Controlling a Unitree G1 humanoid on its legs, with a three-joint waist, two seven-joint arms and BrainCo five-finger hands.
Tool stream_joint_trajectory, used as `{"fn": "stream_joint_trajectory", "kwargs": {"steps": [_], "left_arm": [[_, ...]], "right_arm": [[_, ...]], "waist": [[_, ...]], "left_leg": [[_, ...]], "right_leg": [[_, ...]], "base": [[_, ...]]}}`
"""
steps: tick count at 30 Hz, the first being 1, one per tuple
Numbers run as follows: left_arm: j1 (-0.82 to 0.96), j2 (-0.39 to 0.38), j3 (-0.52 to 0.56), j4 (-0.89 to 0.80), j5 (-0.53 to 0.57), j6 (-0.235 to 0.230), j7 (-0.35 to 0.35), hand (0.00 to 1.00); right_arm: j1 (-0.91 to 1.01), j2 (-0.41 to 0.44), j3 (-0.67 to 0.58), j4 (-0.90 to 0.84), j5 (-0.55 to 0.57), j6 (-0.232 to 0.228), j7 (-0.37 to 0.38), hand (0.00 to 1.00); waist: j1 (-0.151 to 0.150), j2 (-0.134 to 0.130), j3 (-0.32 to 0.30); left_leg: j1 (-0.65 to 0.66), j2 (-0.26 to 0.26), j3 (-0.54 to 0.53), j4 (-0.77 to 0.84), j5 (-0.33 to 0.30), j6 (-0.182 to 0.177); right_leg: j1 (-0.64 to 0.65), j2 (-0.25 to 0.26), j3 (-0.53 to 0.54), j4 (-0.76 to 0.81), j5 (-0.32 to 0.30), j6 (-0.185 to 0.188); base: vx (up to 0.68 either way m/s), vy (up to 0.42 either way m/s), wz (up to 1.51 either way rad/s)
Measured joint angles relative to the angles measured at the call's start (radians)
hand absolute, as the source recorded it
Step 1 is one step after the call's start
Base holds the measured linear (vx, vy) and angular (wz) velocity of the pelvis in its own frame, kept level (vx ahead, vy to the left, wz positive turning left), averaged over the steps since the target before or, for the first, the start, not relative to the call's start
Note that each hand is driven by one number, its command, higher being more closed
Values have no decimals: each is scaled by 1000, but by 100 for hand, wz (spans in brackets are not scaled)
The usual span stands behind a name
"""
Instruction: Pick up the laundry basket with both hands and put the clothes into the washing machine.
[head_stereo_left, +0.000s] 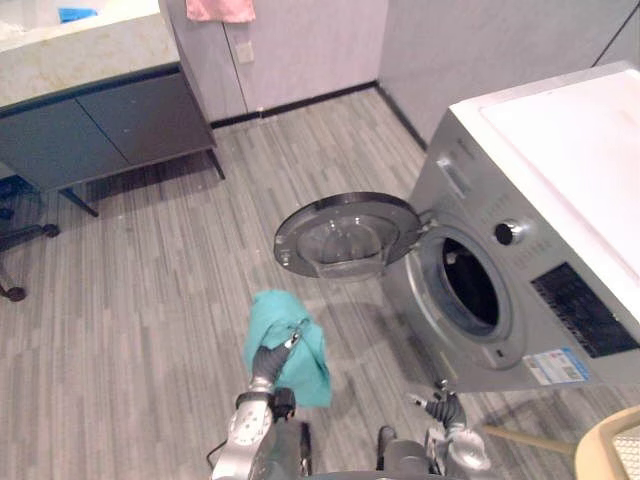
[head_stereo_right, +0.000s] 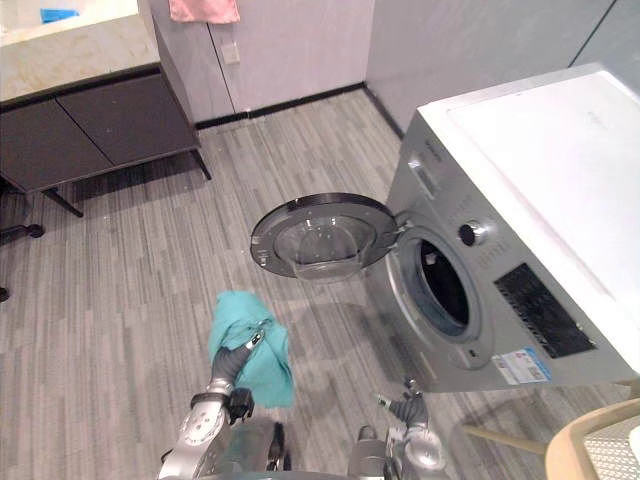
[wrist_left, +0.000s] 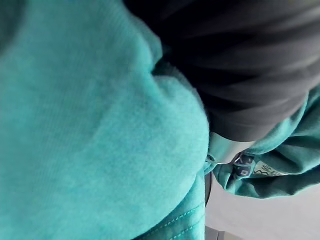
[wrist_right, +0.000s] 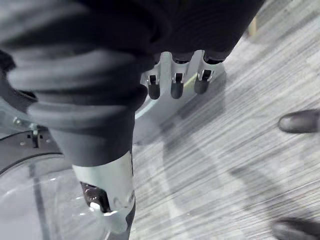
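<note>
Over the grey plank floor (head_stereo_left: 150, 330), in front of the washing machine (head_stereo_left: 560, 180), the left hand (head_stereo_left: 267, 362) was raised with its fingers curled into a teal garment (head_stereo_left: 300, 335). The cloth was bunched above the hand and hung down beside the wrist, clear of the floor. In the left wrist view the same teal fabric (wrist_left: 90, 125) pressed right up against the hand's dark cover, with a stitched hem and a small label showing.

The garment was held well short of the machine, on the near side of the round door (head_stereo_left: 345, 235). That door stood swung fully open toward the middle of the floor, its glass bowl facing up. Behind it the dark drum opening (head_stereo_left: 470, 285) was uncovered, and I could not tell whether anything lay inside.

The right hand (head_stereo_left: 447, 405) hung low, near the machine's lower front corner. In its own wrist view its fingers (wrist_right: 172, 82) were relaxed and its thumb stuck out, with nothing in its grasp.

The laundry basket (head_stereo_left: 600, 445) stood at the near right, beside the machine; only part of its beige rim showed.

At the far left edge of the floor stood a dark cabinet (head_stereo_left: 110, 125) with a pale stone top, and a pink towel (head_stereo_left: 220, 10) hung on the wall beyond it.
</note>
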Motion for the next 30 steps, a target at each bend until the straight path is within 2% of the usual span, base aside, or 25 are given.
{"fn": "stream_joint_trajectory", "kwargs": {"steps": [1,3,4,6,7,9,11,12,13,14,15,16,17,18,19,20,21,22,23,24,26,27,28,29,30], "left_arm": [[-20,19,-1,28,0,1,0,100],[-25,47,-3,44,0,11,2,100],[-22,51,-5,42,0,10,2,100],[2,46,-7,42,0,12,2,100],[14,47,-10,43,0,13,0,100],[17,49,-16,43,1,20,0,100],[14,59,-12,40,0,21,2,100],[12,60,-10,39,0,21,2,100],[10,58,-8,39,0,21,2,100],[12,58,-8,38,0,23,2,100],[12,57,-6,38,0,25,1,100],[10,59,-1,38,0,27,1,100],[9,61,12,39,0,29,1,100],[9,54,22,51,0,34,1,100],[2,44,23,47,0,33,1,100],[-4,40,23,44,0,32,0,100],[-17,38,22,45,0,32,-1,100],[-24,38,22,46,0,32,-1,100],[-27,28,24,49,0,31,0,100],[-29,27,21,53,0,31,-1,100],[-29,23,11,53,0,31,-1,100],[-29,17,13,53,0,30,0,100],[-29,16,15,53,0,30,1,100],[-31,17,19,54,0,30,1,100],[-28,17,22,55,0,30,2,100]], "right_arm": [[-15,20,5,15,0,3,-1,0],[-7,48,22,-3,-3,-4,4,0],[-6,49,23,-1,-4,-2,7,0],[-7,42,31,-1,-11,0,15,0],[-4,41,33,0,-11,3,16,0],[5,36,35,7,-12,7,16,0],[14,31,47,7,-13,8,16,0],[11,30,52,7,-13,8,16,0],[2,28,63,7,-19,9,16,0],[-2,27,67,7,-20,9,16,0],[-4,26,71,7,-20,9,16,0],[-5,27,74,7,-21,9,16,0],[-1,28,75,6,-21,10,16,0],[5,13,74,9,-21,12,16,0],[8,6,74,10,-21,12,16,0],[0,-6,74,9,-21,12,16,0],[-2,-16,74,8,-20,11,15,0],[-1,-20,75,8,-20,11,14,0],[-8,-26,90,12,-19,9,8,0],[-12,-30,91,13,-19,8,1,0],[-26,-35,90,41,-18,12,-6,0],[-26,-31,90,53,-18,12,-6,0],[-28,-28,88,57,-18,12,-7,0],[-32,-18,78,59,-18,12,-12,0],[-33,-16,65,66,-18,12,-20,0]], "waist": [[5,-39,2],[2,-38,-2],[6,-39,-2],[24,-39,0],[19,-38,0],[3,-45,0],[-10,-42,-4],[-11,-47,-7],[-9,-32,-4],[-9,-29,-6],[-8,-26,-7],[-12,-21,-6],[-12,-38,-16],[-15,-17,-27],[-14,-4,-30],[-11,12,-33],[-13,25,-29],[-10,29,-28],[7,30,-26],[14,27,-25],[19,10,-21],[26,2,-18],[28,3,-17],[38,10,-13],[43,11,-12]], "left_leg": [[5,-32,23,24,1,-3],[22,-19,71,35,-47,10],[32,-17,91,43,-72,31],[61,7,196,94,-158,52],[85,13,233,93,-183,48],[160,17,310,47,-210,55],[214,28,368,3,-224,38],[226,35,385,-4,-231,33],[244,63,433,-3,-255,13],[258,81,460,0,-268,-2],[266,92,471,9,-268,1],[282,109,493,23,-277,-7],[309,116,495,32,-292,-33],[319,148,487,70,-309,-61],[313,171,485,109,-309,-63],[278,209,466,236,-291,-84],[210,258,426,447,-230,-64],[166,284,399,572,-176,-43],[87,320,362,794,-171,-29],[68,315,351,843,-194,-25],[15,253,297,832,-238,-23],[-35,200,244,725,-267,-20],[-46,174,214,659,-277,-15],[-52,127,153,501,-280,-20],[-48,110,119,410,-273,-29]], "right_leg": [[-1,-33,35,5,-14,21],[-18,-3,88,7,5,36],[-32,7,100,36,22,38],[-100,8,128,174,13,46],[-135,4,116,247,13,46],[-217,-48,-7,402,20,18],[-256,-82,-168,436,-18,-35],[-268,-84,-207,428,-25,-47],[-299,-79,-321,390,-34,-62],[-312,-77,-389,359,-33,-65],[-319,-70,-431,332,-28,-64],[-323,-51,-467,276,-10,-63],[-323,-14,-474,185,60,-84],[-296,15,-476,171,110,-161],[-286,32,-477,169,108,-163],[-258,60,-472,157,88,-169],[-192,98,-465,104,72,-171],[-153,116,-453,66,72,-171],[-70,146,-408,14,73,-172],[-45,147,-385,7,73,-172],[6,129,-325,-4,73,-171],[17,116,-271,-3,73,-170],[17,112,-249,-2,74,-169],[22,109,-204,1,75,-159],[25,106,-184,4,74,-130]], "base": [[238,268,-82],[215,195,-59],[167,156,-80],[104,155,-151],[103,192,-158],[109,124,-112],[175,44,-91],[210,-19,-105],[242,-49,-98],[269,-54,-96],[258,-59,-63],[420,-137,-54],[580,-194,-39],[608,-197,-34],[530,-180,-35],[492,-191,-40],[475,-210,-34],[541,-206,-59],[429,-131,-74],[488,-76,-106],[331,61,-97],[276,122,-98],[313,195,-133],[274,251,-103],[265,270,-125]]}}
